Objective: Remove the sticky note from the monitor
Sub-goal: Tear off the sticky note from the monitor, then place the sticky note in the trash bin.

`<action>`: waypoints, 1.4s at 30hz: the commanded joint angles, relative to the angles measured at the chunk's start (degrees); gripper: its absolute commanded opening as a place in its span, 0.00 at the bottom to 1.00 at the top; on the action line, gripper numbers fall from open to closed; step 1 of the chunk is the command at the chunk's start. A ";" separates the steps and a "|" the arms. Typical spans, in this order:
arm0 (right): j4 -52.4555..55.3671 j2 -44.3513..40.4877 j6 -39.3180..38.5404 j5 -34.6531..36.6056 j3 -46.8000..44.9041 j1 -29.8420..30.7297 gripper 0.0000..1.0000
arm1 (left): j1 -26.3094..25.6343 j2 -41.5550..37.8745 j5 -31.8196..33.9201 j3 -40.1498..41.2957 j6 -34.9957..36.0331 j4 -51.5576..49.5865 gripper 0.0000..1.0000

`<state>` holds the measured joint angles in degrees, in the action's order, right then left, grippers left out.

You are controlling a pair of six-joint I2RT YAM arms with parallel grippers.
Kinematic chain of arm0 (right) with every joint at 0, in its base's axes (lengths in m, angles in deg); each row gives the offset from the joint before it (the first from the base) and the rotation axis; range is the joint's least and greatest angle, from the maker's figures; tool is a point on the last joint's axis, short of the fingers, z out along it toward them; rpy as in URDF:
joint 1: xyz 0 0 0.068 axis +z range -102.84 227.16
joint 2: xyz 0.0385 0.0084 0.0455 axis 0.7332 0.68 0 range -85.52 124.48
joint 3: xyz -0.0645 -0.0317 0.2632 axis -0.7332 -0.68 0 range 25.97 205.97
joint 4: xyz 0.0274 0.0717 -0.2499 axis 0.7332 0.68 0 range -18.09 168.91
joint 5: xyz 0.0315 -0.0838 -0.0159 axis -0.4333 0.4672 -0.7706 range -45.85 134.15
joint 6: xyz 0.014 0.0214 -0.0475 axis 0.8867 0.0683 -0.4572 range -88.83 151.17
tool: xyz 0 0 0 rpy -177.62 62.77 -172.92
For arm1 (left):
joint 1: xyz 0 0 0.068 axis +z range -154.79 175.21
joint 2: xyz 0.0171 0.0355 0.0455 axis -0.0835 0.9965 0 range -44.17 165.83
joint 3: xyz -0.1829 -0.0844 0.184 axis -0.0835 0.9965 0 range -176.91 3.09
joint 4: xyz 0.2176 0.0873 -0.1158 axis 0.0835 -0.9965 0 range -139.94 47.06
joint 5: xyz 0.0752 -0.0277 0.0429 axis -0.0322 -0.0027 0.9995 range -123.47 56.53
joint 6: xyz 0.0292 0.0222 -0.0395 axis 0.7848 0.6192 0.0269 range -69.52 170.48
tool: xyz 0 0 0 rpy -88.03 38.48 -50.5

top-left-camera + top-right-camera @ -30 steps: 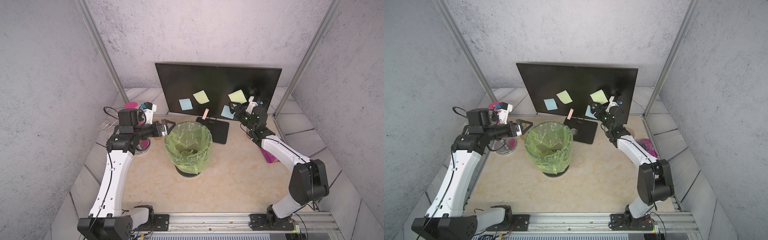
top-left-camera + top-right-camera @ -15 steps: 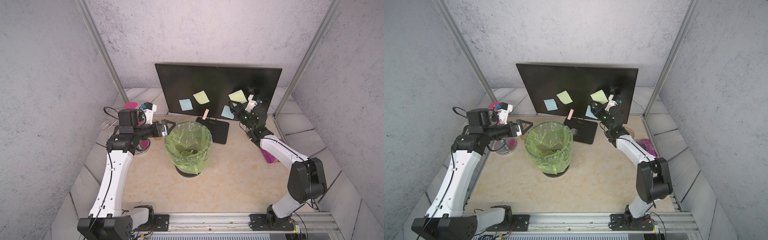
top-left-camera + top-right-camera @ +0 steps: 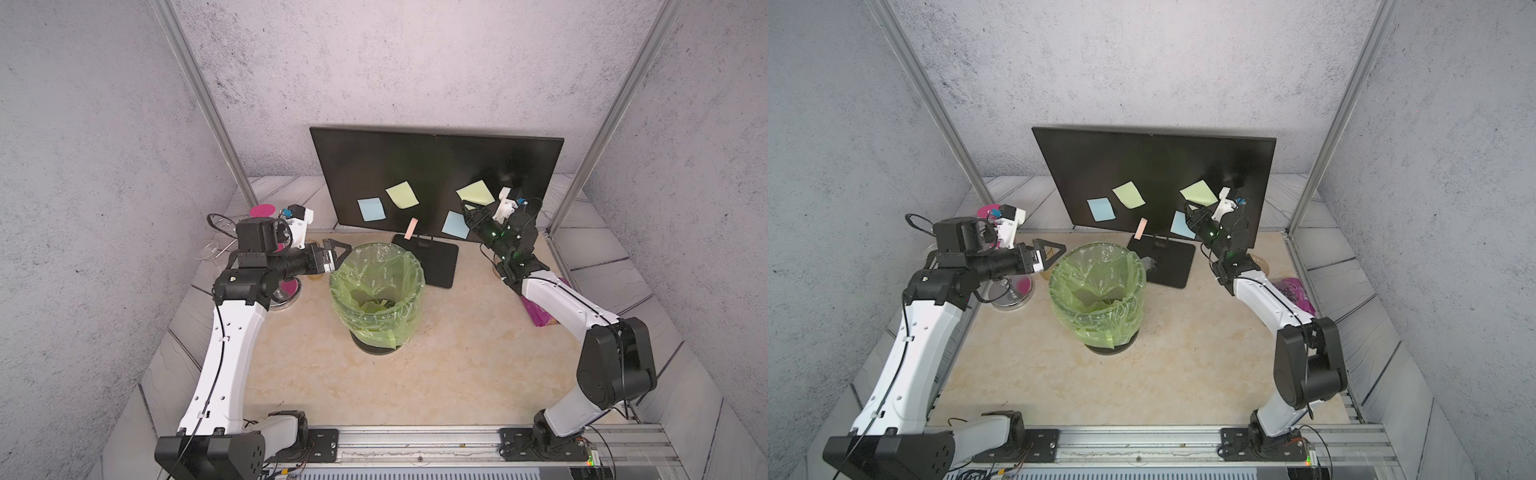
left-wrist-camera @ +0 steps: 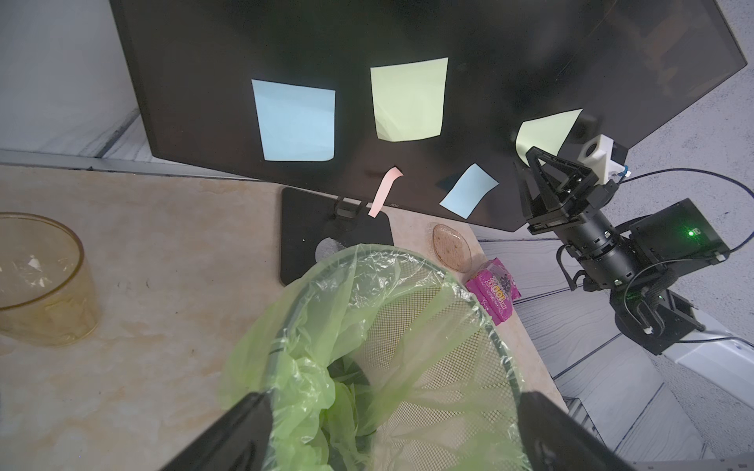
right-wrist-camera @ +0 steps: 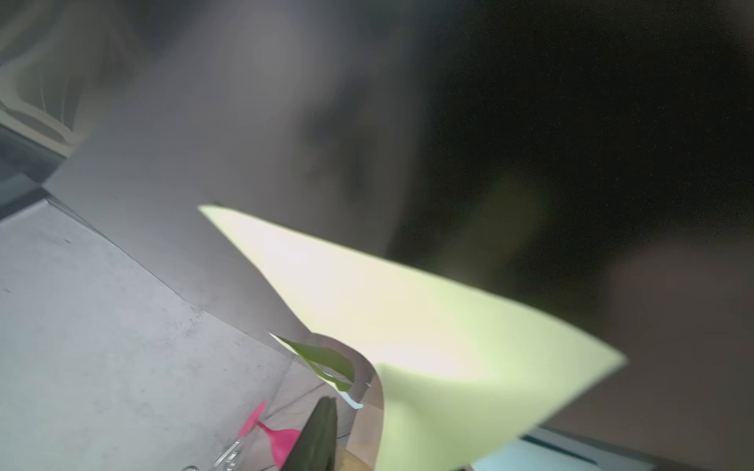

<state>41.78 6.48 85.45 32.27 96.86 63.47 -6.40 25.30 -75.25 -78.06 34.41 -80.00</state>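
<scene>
While scraps (image 3: 368,305) lie in the bin (image 3: 409,318), right end effector (image 3: 467,206) pinches the sticky note (image 3: 476,192), left end effector (image 3: 344,251) gapes.

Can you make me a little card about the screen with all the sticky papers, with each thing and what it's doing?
monitor: black, standing at the back of the table
blue notes: two, on the screen
middle yellow-green note: on the screen
right yellow-green note: lower edge curling off
pink strip: hanging from the bottom bezel
right fingers: at that curling edge, grip unclear
left fingers: open, at the bin's rim
bin: green bag, before the monitor
</scene>
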 commanded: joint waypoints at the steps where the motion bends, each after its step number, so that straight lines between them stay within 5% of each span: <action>1: -1.43 -2.00 0.12 0.06 -1.05 -0.39 0.18 | 0.51 -0.40 -0.85 0.31 0.78 0.53 1.00; 7: -0.21 -2.12 -0.63 -1.36 -0.59 -0.38 0.00 | 0.47 -0.23 -1.02 0.24 0.77 0.50 1.00; 12: 0.57 -3.60 -4.10 -1.54 -0.68 0.60 0.00 | 0.46 -0.04 -1.11 0.14 0.71 0.50 1.00; 23: 11.76 -8.59 -24.24 -1.05 0.94 5.85 0.00 | 0.46 0.22 -0.96 0.03 0.76 0.58 1.00; 42: 57.30 -7.15 -63.27 -9.21 16.62 25.84 0.00 | 0.46 0.01 0.19 0.22 0.75 0.62 1.00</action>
<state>86.23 -2.06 30.76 23.86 110.13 86.95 -6.40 25.32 -75.10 -78.06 34.63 -80.02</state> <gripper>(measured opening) 0.046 0.999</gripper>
